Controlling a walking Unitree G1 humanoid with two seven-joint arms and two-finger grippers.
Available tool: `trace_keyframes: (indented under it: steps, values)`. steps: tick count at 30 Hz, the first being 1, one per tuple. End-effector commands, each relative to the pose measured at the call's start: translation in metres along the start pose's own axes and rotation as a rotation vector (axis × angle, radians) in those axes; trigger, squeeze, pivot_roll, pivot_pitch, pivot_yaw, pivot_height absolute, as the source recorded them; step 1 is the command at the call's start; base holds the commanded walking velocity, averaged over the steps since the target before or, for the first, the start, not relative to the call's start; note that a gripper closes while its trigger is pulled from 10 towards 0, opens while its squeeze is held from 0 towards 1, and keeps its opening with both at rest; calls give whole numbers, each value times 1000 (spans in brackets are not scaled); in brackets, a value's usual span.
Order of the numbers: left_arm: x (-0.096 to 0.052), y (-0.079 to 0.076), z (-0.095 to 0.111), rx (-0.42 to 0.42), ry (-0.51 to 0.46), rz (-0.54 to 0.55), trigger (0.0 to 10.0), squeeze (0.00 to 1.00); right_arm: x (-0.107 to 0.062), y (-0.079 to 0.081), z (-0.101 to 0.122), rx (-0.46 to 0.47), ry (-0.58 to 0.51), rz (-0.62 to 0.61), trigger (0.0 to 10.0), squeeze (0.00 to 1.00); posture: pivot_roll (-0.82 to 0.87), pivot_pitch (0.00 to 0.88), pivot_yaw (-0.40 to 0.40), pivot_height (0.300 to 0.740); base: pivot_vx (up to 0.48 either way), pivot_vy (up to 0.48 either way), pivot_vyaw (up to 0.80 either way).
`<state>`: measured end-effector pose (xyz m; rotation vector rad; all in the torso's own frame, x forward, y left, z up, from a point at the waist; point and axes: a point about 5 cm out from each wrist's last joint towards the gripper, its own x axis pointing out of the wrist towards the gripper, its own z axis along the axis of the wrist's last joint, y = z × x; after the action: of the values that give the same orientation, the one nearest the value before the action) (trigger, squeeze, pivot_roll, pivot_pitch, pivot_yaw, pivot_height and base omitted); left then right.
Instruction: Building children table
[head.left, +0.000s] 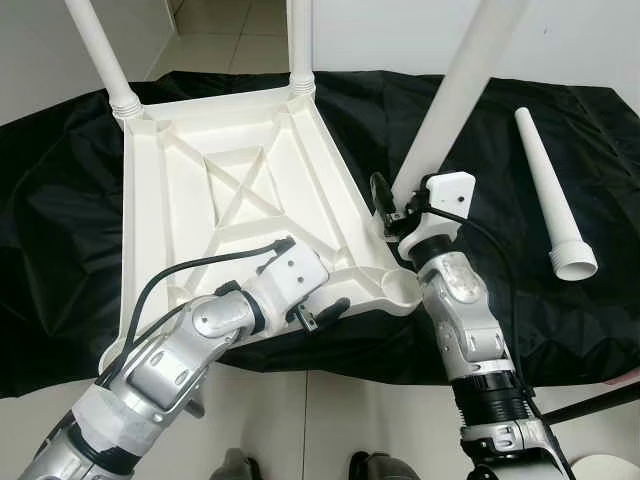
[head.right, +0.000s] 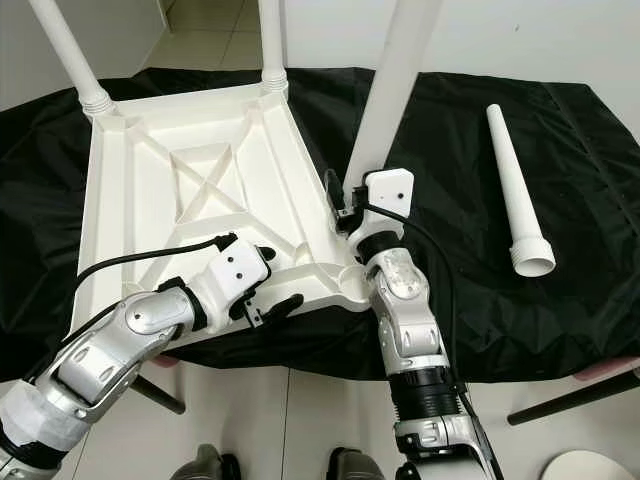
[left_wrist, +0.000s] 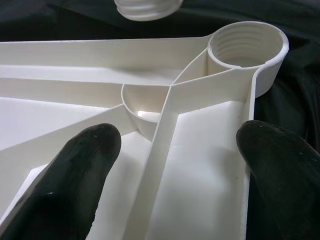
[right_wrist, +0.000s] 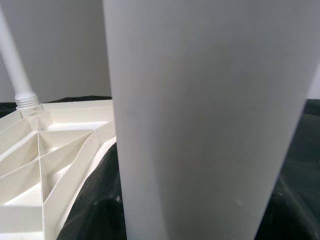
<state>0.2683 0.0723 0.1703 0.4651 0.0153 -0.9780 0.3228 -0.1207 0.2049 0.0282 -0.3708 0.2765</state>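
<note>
- Eye views: upturned white tabletop (head.left: 230, 190) lies on black cloth (head.left: 560, 320); two legs screwed in at far corners; right pincer (head.left: 385, 215) clamps a third leg (head.left: 455, 90) beside near-right socket (head.left: 400, 288); spare leg (head.left: 548, 190) lies apart on cloth, robot's right.
- L wrist: left pincer (left_wrist: 170, 170) spread wide over tabletop rim; fingers (left_wrist: 75, 175) hold nothing; threaded socket just beyond.
- R wrist: leg close up, tabletop behind.

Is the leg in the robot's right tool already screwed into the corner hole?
No, the threaded corner hole is empty, and the leg in the right tool hangs just above it.
</note>
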Motion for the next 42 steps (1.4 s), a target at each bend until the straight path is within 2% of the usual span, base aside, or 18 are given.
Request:
trace_keyframes:
  steps: [1, 16, 21, 24, 26, 34, 42]
  values:
    - [1, 1, -6, 0, 43, 38, 10000, 0, -5, 0, -1, 14, 9, 11, 10000, 0, -40, 118, 38, 740, 0, 0, 0]
    - [2, 6, -9, 3, 65, 69, 10000, 0, -14, 2, -5, 3, 33, 26, 10000, 0, -42, 128, 38, 740, 0, 0, 0]
    - [7, 20, -12, -37, 111, 182, 10000, 0, -14, 3, -4, 0, 28, 34, 10000, 0, -42, 130, 40, 740, 0, 0, 0]
    - [7, 23, -14, -43, 126, 203, 10000, 0, -14, 3, -4, 0, 27, 35, 10000, 0, -42, 130, 40, 740, 0, 0, 0]
    - [9, 35, -16, -31, 160, 300, 10000, 0, -14, 4, -3, 0, 23, 38, 10000, 0, -41, 133, 44, 740, 0, 0, 0]
    - [9, 48, -18, -46, 190, 402, 10000, 0, -15, 4, -3, -3, 21, 34, 10000, 0, -43, 139, 46, 740, 0, 0, 0]
    - [10, 57, -15, -21, 190, 503, 10000, 0, -15, 3, -3, -9, 22, 32, 10000, 0, -75, 131, 31, 740, 0, 0, 0]
